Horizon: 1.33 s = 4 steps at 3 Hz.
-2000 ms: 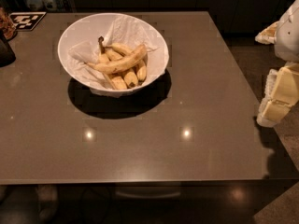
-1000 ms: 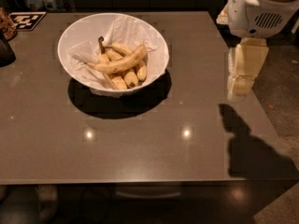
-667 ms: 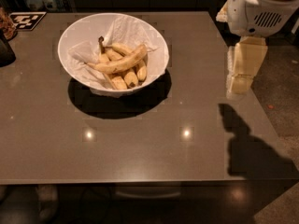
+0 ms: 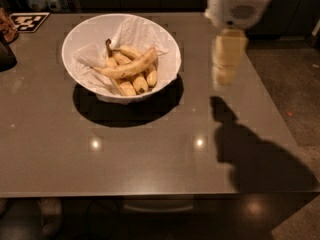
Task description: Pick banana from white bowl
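Camera view: curved banana (image 4: 127, 68) in smooth white bowl (image 4: 82, 31); tool (image 4: 223, 76) rightward, grip unclear.

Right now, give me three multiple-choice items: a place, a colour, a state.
1. Where is the gripper? A inside the white bowl; B over the table, right of the bowl in the picture; C left of the bowl.
2. The paper lining the bowl is: A white; B blue; C brown.
3. The banana is: A held by the gripper; B on the table; C lying across the bunch in the bowl.
Answers: B, it hangs clear of the bowl; A, it matches the bowl; C, nothing grips it.
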Tool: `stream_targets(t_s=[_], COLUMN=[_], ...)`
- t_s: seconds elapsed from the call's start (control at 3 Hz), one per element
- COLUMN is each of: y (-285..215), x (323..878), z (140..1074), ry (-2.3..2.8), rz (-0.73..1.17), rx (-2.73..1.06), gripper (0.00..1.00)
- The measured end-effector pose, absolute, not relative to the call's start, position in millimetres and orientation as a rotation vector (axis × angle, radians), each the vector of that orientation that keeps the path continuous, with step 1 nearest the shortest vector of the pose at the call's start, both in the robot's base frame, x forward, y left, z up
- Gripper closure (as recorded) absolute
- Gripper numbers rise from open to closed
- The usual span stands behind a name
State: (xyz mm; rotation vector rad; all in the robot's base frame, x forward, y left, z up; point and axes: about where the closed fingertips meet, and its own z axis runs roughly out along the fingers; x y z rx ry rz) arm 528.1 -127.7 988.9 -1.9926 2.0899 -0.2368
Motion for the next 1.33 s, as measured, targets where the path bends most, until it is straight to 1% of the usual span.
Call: stream_targets(t_s=[0.33,0.67,1.0,1.33], y=[-89,-60,-55,-35], x=[573,592,601,623], z=[988,994,992,994], ry=[2.006,1.902,1.889,1.824], rz=[-0.287,-0.356,-0.374,-0.398], rx=[-2.108,-2.201,-2.180,-2.215], gripper=[0.00,0.00,0.00,0.00])
